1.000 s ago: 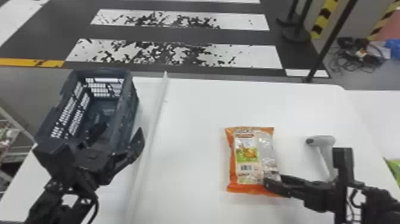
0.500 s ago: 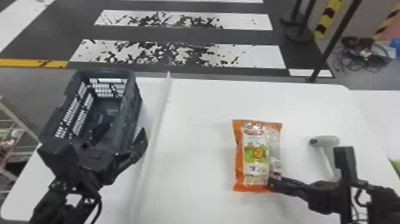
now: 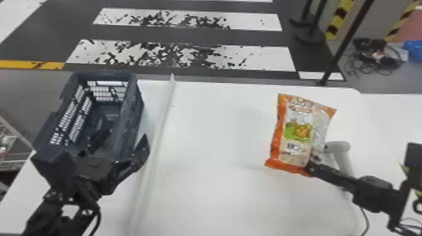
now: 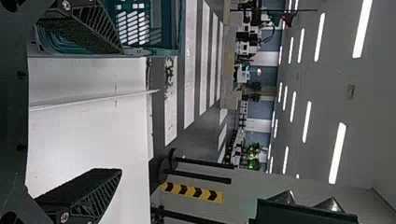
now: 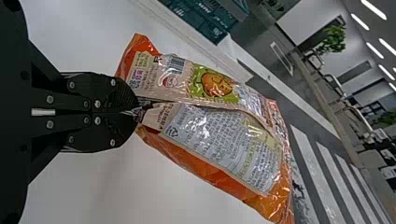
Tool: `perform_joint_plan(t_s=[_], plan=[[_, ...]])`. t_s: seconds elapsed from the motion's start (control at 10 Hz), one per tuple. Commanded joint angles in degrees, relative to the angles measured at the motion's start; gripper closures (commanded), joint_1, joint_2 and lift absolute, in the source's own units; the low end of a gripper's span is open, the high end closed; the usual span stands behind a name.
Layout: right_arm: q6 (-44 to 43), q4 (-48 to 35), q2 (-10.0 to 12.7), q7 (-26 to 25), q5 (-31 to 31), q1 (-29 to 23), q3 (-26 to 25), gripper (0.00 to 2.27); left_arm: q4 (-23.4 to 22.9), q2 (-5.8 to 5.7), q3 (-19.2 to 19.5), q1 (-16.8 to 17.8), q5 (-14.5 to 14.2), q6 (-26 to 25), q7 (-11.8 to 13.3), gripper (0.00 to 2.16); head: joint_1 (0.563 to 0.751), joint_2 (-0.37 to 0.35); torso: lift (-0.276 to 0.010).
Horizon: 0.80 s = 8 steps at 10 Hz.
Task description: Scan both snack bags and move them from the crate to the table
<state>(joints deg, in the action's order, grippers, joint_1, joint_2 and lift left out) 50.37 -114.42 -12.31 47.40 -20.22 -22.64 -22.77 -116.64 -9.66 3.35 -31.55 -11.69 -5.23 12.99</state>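
Note:
My right gripper (image 3: 309, 166) is shut on the lower edge of an orange snack bag (image 3: 296, 131), held over the right part of the white table (image 3: 219, 131). In the right wrist view the right gripper (image 5: 135, 112) pinches one end of the snack bag (image 5: 224, 144), its printed back and centre seam showing. My left gripper (image 3: 122, 141) stands open at the near end of the dark crate (image 3: 125, 125), one finger over the crate's inside and the other beyond its right wall. In the left wrist view the left gripper (image 4: 119, 112) has its fingers wide apart, with the crate (image 4: 163, 28) beside one.
A white scanner (image 3: 340, 150) stands just right of the bag, partly behind the right arm. A raised white strip (image 3: 157, 138) runs along the table between crate and bag. Black posts (image 3: 345, 40) stand beyond the far edge.
The right gripper has carried the snack bag to the right, towards the scanner, and the bag has turned and now leans differently. The left arm is almost unchanged.

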Motion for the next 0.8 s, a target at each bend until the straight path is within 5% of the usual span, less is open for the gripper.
perform_joint_plan(t_s=[0.0,0.4,0.7], plan=[[0.57,-0.37,0.27,-0.99,-4.56,0.84,-7.90,2.25,0.01,-0.01,-0.01,0.00,0.00,0.00,0.01,0.09,0.695,-0.056,-0.088],[0.57,4.29,0.27,-10.57,-11.77,3.74,-21.52,2.25,-0.17,0.08,-0.10,0.17,0.00,0.00,0.01,0.09,0.695,-0.242,-0.088],[-13.32,16.24,0.27,-21.38,-16.87,6.02,-24.60,2.25,-0.17,0.17,-0.10,0.17,0.00,0.00,0.01,0.09,0.695,-0.350,-0.088]])
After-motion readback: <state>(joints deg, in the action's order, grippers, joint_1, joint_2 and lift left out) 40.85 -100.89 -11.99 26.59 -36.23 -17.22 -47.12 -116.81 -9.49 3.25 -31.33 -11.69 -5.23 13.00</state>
